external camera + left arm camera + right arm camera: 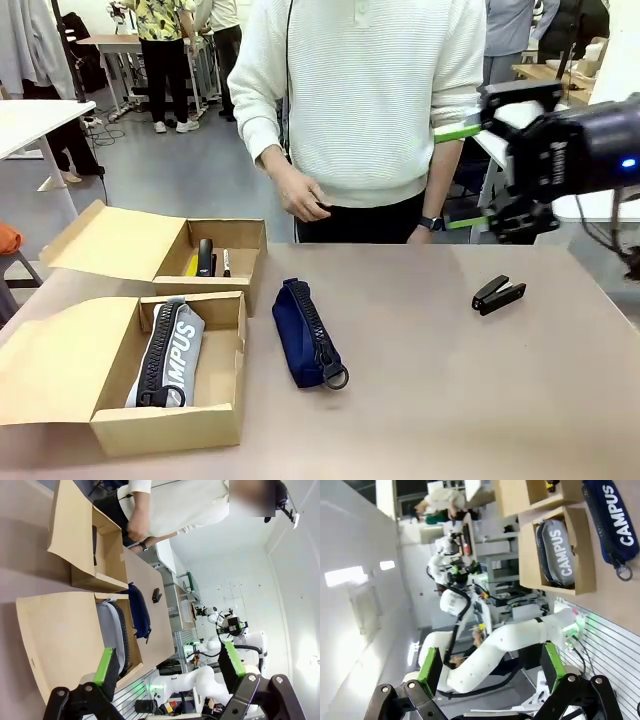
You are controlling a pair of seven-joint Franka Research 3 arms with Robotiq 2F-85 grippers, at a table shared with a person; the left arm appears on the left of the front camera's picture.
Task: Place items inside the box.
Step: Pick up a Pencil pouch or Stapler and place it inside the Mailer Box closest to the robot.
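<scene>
Navy CAMPUS case (308,333) lies on the counter (430,380), just beside the right wall of the near box (225,405), zipper uppermost and pull ring toward the robot. Judged light, soft fabric, likely to sag if lifted by one end. Recommended hold: across its width at mid-length.

Black stapler (498,294) lies well apart to the right. Judged rigid, denser and smooth-sided. Recommended hold: a pinch across its narrow body.

Grey pencil case (170,352) is already inside the near box. The far box (215,284) holds a yellow-black cutter (191,265) and a white-black marker (226,262).

Right tool (458,176): raised well above the counter at the far right, fingers spread, empty, pointing toward picture left.

Left tool (167,660): fingers spread, empty, pointing nearly level out over the boxes.
</scene>
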